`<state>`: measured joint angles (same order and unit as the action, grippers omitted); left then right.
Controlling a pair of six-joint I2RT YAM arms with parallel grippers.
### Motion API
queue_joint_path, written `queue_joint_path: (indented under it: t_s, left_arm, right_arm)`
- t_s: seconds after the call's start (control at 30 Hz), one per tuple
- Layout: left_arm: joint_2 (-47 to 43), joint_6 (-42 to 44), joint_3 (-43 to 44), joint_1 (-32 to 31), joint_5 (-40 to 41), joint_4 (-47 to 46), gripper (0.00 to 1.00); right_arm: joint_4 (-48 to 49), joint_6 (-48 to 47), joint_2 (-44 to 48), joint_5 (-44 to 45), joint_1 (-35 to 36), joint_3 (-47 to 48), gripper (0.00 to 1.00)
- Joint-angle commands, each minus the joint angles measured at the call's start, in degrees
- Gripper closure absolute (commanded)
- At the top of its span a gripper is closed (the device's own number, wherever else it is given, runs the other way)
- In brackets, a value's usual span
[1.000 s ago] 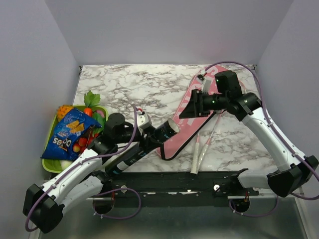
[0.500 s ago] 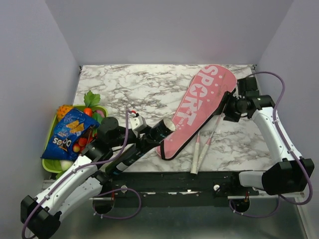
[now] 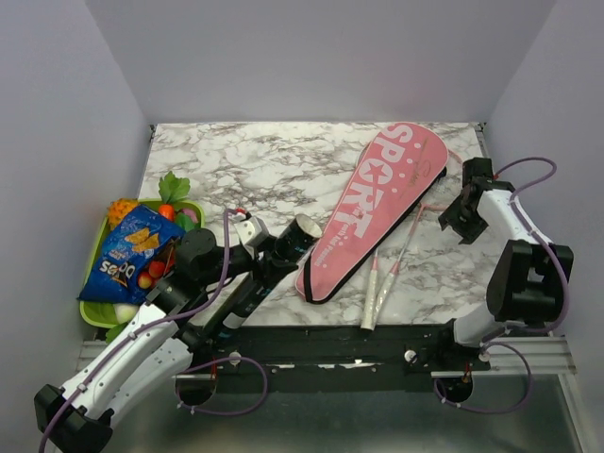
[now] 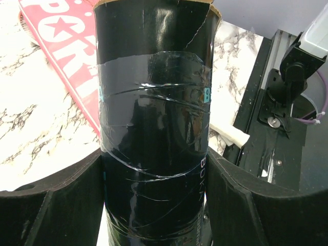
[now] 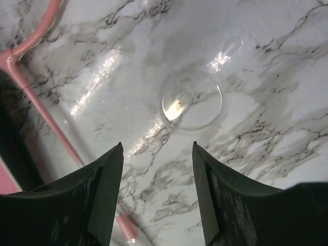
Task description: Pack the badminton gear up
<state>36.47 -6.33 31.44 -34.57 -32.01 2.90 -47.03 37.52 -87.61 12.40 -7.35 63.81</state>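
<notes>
— Left wrist view first: what do we have in the left gripper?

— We have the long black tube wrapped in clear tape. Both fingers press against its sides. From above, it slants from the near edge of the white marbled desk toward the middle, open end farthest.

— Where do we find the rest of the gear?

— Two slim rackets with white handles and pale pink frames lie side by side, handles close to the near edge, right of the middle. Their heads are mostly hidden under the pink racket-shaped bag lettered "SPORT". The bag lies diagonally, narrow end nearest, wide end by the far right corner.

— And our right gripper?

— Its fingers stand apart with nothing between them, over bare marble near the right edge, beside a pink frame. A small clear round disc lies below.

— At the left edge?

— We see a green tray of toy fruit with a blue snack packet on it.
</notes>
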Motion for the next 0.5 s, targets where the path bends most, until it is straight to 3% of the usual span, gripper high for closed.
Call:
queue_joint_path:
  t_s: [0.0,0.33,0.47]
  left_arm:
    - [-0.87,-2.64,0.55,0.2,2.83,-0.08,1.0]
    - [-2.1,-0.27,0.73,0.2,4.59,2.46,1.0]
    - [-2.1,-0.26,0.64,0.2,4.41,2.29,1.0]
  right_arm:
    - [3.34,1.07,-5.54,7.62,-0.99,1.05,0.36]
    - [5.36,-0.52,-12.84,5.17,-2.14,2.9,0.44]
    - [6.24,-0.69,-13.37,4.39,-2.14,1.94,0.54]
